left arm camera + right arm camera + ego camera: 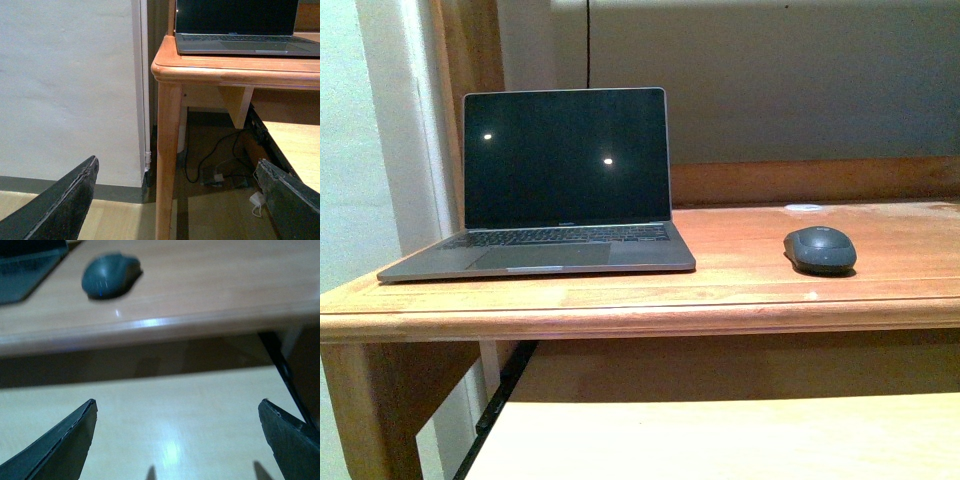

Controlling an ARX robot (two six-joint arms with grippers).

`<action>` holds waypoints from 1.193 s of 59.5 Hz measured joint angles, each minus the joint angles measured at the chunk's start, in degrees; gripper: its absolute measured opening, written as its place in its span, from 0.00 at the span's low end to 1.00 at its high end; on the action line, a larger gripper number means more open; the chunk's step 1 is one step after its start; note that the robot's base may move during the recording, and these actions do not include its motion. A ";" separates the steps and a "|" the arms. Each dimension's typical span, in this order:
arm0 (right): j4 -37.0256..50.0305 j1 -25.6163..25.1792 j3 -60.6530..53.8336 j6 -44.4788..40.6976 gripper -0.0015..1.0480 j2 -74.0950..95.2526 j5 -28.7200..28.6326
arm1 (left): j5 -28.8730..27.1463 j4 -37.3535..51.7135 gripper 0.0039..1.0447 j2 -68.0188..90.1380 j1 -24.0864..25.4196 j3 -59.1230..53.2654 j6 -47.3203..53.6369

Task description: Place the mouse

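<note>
A small dark grey mouse sits on the wooden desk, well ahead of the robot's right pincer and clear of it. That pincer is spread wide with nothing between its two dark fingers. It hangs below the level of the desk top, over a pale lower shelf beneath the desk's front edge. Its wrist camera shows the mouse blurred, beyond the rounded edge of the desk, with a corner of the laptop just beside it. The left pincer is likewise wide open and holds nothing. It is low down and faces the desk's corner leg, the white wall and a tangle of black cable on the floor beyond. The laptop lies ahead of and above this pincer, near that corner of the desk. In the front view neither arm shows. The open laptop, its screen dark but for two small spots of reflected light, takes up the side of the desk nearer the left pincer. The mouse rests flat on the side nearer the right pincer, well apart from the laptop. A small white disc lies just behind the mouse, near the desk's raised wooden back rail.
</note>
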 joint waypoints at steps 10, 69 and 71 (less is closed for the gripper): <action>-0.83 2.84 -5.27 -2.25 0.93 -4.83 4.33 | 0.00 0.00 0.93 0.00 0.00 0.00 0.00; 38.36 19.39 29.44 -1.51 0.93 68.61 23.78 | -0.02 0.00 0.93 0.00 0.00 0.00 0.00; 38.49 19.71 29.77 -1.57 0.93 69.22 24.35 | 0.00 0.00 0.93 0.00 0.00 0.00 0.00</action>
